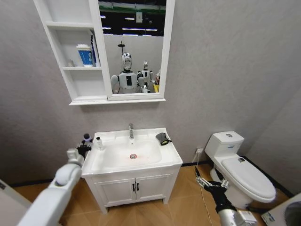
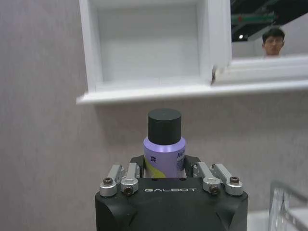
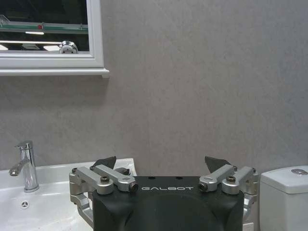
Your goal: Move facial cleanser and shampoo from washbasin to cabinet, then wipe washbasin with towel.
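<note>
Left gripper (image 2: 165, 168) sits nearest in its wrist view, fingers (image 2: 136, 166) closed on the lower sides of a lilac bottle (image 2: 164, 153) with a dark round cap. Bottle stands upright between the fingers, cap and shoulder clear above them, label partly readable. In the head view the same gripper (image 1: 84, 149) is at the left edge of the washbasin (image 1: 123, 160), holding the bottle (image 1: 86, 139) just above the rim.

Washbasin — white, rectangular, red-ringed drain, chrome faucet (image 1: 131, 130) at the far middle. A small white bottle (image 1: 99, 142) stands on the far left corner of the rim, just beside the held one. Towel (image 1: 162, 138), dark and bunched, lies on the far right corner of the rim, well apart from both grippers.

Cabinet (image 1: 81, 75) hangs on the wall above, shelves left of the mirror panel; the middle shelf holds a blue-and-white tub (image 1: 85, 55) with a slim item leaning beside it. Lowest compartment (image 2: 149, 45) lies directly above the held bottle in the left wrist view.

Right gripper (image 1: 210, 183) hangs low to the right of the vanity, near the toilet (image 1: 242, 169) — fingers (image 3: 105, 163) spread wide, nothing between them.
</note>
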`<state>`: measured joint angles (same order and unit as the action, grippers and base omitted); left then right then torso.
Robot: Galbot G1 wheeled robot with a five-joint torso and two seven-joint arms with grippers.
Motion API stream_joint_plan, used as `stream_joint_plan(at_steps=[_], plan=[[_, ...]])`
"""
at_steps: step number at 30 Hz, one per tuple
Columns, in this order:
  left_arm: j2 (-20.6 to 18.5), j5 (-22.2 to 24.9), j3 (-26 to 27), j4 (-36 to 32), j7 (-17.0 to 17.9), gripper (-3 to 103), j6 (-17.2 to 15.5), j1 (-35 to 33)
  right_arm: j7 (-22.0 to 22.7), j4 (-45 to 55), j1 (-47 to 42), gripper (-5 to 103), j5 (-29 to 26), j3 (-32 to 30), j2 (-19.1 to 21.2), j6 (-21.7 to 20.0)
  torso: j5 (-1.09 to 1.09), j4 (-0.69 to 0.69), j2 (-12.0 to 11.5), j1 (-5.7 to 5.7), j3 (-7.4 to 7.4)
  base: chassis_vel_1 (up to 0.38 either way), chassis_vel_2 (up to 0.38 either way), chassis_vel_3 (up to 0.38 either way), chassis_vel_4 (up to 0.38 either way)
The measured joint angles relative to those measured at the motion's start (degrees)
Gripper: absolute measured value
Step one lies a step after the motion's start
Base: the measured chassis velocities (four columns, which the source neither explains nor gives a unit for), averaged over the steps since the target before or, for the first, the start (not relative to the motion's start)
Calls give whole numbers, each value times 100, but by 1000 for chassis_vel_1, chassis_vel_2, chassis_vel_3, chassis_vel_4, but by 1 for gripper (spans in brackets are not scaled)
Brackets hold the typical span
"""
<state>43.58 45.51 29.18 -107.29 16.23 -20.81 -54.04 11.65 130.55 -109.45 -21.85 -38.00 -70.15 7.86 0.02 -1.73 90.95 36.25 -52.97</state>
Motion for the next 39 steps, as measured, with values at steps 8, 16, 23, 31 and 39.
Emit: stream_joint_plan(at_steps=[8, 16, 23, 31, 39], plan=[[-967, 1258, -1791, 731, 425, 42, -1301, 3116, 32, 18, 145, 100, 11, 40, -34, -30, -8, 0, -1, 1, -2, 0, 0, 0, 0], [-390, 1688, -4060, 2846, 361, 42, -1856, 6267, 51, 25, 303, 100, -45, 47, -47, -37, 3, -1, 0, 1, -1, 0, 0, 0, 0], [581, 1620, -4899, 4629, 313, 42, -1995, 7495, 51, -62, 395, 100, -132, 42, -13, 3, -2, -1, -1, 2, -2, 0, 0, 0, 0], [1303, 1203, -4908, 5791, 314, 42, -1897, 7801, 50, -153, 484, 100, -234, 32, 28, 11, -5, -1, -1, 2, -2, 0, 0, 0, 0], [1674, 549, -4580, 6577, 230, 42, -1612, 7754, 50, -215, 498, 100, -280, 7, 67, 19, -6, 0, -1, 1, -1, 0, 0, 0, 0]])
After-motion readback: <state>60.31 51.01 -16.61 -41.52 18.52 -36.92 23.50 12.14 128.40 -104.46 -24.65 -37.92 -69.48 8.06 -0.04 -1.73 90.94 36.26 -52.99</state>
